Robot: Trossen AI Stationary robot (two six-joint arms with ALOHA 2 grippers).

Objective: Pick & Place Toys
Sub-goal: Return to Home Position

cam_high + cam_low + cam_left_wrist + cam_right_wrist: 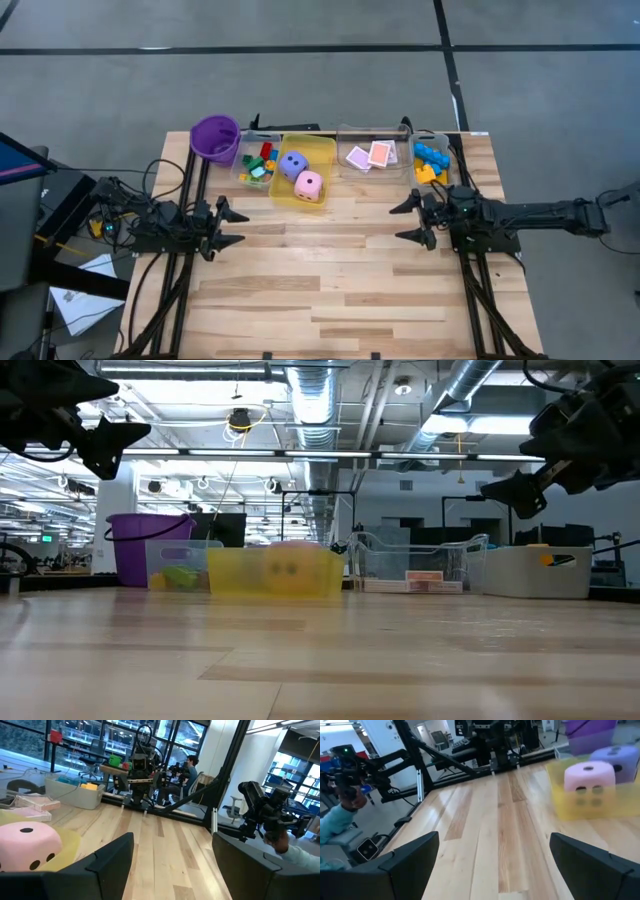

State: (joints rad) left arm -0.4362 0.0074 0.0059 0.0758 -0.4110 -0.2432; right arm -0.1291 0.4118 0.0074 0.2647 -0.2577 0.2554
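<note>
- The left gripper (238, 226) hovers over bare wood at the middle left of the high view. Its jaws are spread wide with nothing between them.
- The right gripper (405, 222) mirrors it at the middle right, jaws spread even wider and empty. The two face each other across the pale wooden slat table (330, 290).
- Every toy in view sits in the row of containers along the table's upper edge.
- The pink-backed playing cards (370, 154) lie flat in the clear plastic bin (375, 127), upper centre.
- Just left of that, the purple foam die (293, 164) and the pink foam die (309, 185) share the yellow plastic bin (322, 145).
- Further left, a mixed heap of small plastic building bricks (262, 165) fills the small clear tub (250, 137), beside the round purple plastic cup (215, 137).
- At the far right of the row, the blue and yellow plastic bricks (431, 162) rest in the pale end tub (445, 140).
- I can see no toy loose on the planks in any view.
- By my reading the sorting is done, and the step in hand is the arms going to their rest pose.
- The next move calls for no grasp at all, only each arm folding toward its own side. The fingers should stay well above the planks and well apart from the bin rims.
</note>
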